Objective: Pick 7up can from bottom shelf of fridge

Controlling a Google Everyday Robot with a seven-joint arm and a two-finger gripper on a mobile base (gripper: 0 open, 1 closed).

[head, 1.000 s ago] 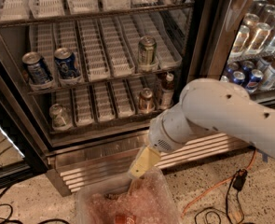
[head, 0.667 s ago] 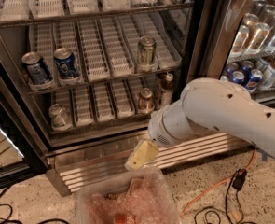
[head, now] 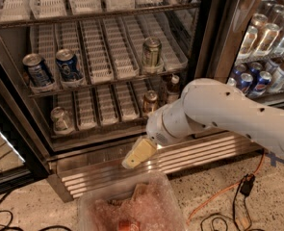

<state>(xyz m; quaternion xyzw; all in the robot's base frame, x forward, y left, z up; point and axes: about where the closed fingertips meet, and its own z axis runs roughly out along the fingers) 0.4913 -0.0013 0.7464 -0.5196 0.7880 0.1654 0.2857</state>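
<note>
gripper [head: 137,154] low before fridge [head: 98,173] base, well right of 7up can [head: 61,120]; gripper empty, whether open or closed impossible to tell. approach step, judging so; next calls for rising, reaching left onto bottom shelf [head: 113,103].

Close high view, angled down at fridge [head: 199,153], tool [head: 134,159] low centre

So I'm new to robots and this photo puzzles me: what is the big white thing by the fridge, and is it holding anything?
The white shape is a robot's arm. Its gripper, the yellowish tip, hangs low in front of the fridge, with nothing visibly in it. There is one camera, facing the shelves from above. On the bottom shelf, a pale 7up can stands at the left and a brownish can at the right. Two blue Pepsi cans sit one shelf up. A clear plastic tub lies nearest the camera.
</note>
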